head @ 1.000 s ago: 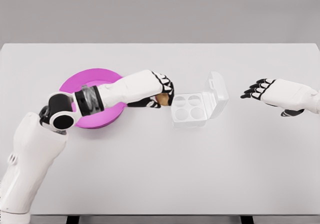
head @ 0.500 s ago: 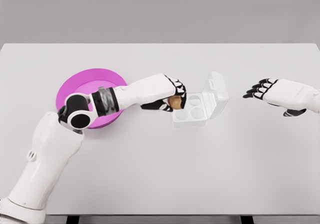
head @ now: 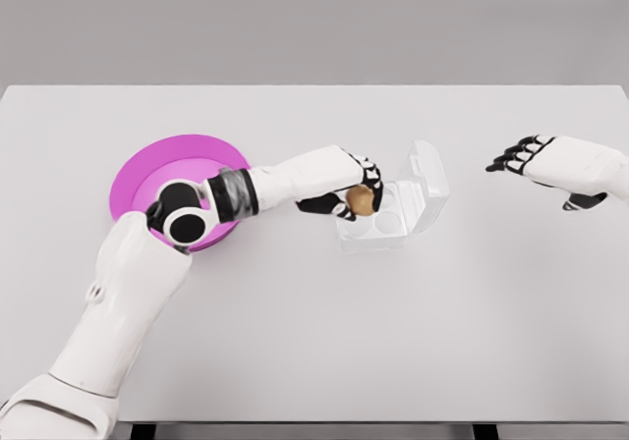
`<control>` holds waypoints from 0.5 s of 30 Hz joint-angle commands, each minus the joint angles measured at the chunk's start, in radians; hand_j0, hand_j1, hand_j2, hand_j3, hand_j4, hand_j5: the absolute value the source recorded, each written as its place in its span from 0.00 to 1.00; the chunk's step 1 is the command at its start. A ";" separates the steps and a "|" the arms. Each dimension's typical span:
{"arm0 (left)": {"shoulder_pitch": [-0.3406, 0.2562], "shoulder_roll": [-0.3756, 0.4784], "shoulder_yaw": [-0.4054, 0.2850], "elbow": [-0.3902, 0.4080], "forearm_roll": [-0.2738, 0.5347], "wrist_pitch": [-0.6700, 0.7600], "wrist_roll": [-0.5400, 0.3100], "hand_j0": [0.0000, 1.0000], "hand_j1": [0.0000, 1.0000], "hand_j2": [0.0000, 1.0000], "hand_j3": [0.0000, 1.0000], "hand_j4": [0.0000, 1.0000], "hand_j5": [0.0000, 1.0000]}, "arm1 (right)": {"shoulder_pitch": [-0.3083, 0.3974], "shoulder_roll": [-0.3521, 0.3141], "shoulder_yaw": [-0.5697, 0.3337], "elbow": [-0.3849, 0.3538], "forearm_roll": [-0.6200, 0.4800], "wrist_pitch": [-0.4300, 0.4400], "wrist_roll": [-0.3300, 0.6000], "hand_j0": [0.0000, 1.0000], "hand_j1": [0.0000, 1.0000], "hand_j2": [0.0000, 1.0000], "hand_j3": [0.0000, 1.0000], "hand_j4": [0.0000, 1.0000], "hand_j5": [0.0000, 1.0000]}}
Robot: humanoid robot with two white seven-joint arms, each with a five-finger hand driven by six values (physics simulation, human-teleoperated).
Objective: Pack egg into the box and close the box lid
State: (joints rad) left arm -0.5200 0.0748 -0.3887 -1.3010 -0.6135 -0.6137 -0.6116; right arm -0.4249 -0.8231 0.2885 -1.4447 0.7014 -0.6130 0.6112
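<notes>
The left hand (head: 346, 187) has its fingers (head: 368, 171) closed around the brown egg (head: 361, 200), holding it over the far-left part of the clear box (head: 374, 226), just above or at the rim of one of the four cups; whether the egg already touches the tray cannot be told; the main risk, as I judge it, is a release while the egg sits off the centre of a cup, so it rolls onto a ridge or out over the low front wall onto the worktop (head: 413, 342); a second risk is the fingers catching the light tray on the way out and dragging it, or knocking the lid (head: 428, 179), which stands open and tilted back on the far-right side; an egg seated high would also stop the lid from closing flat; the box's cups look empty, holding nothing yet; the pink plate (head: 157, 165) behind the left forearm shows nothing on its visible part; the right hand (head: 550, 160) hovers well apart to the right, fingers loosely spread, holding nothing
</notes>
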 commanded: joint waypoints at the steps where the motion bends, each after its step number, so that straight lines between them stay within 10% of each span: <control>1: -0.002 -0.013 0.001 0.029 0.006 0.003 0.001 0.38 0.38 0.38 0.38 0.38 0.38 | 0.000 0.012 0.021 0.015 0.007 0.002 0.000 1.00 1.00 1.00 1.00 1.00 1.00; 15: -0.018 -0.036 0.001 0.074 -0.008 0.003 0.001 0.55 0.55 0.55 0.55 0.55 0.55 | 0.000 0.010 0.021 0.007 0.007 0.002 0.000 1.00 1.00 1.00 1.00 1.00 1.00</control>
State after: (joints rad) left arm -0.5384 0.0404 -0.3893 -1.2286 -0.6251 -0.6138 -0.6115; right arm -0.4249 -0.8113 0.3100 -1.4364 0.7123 -0.6133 0.6113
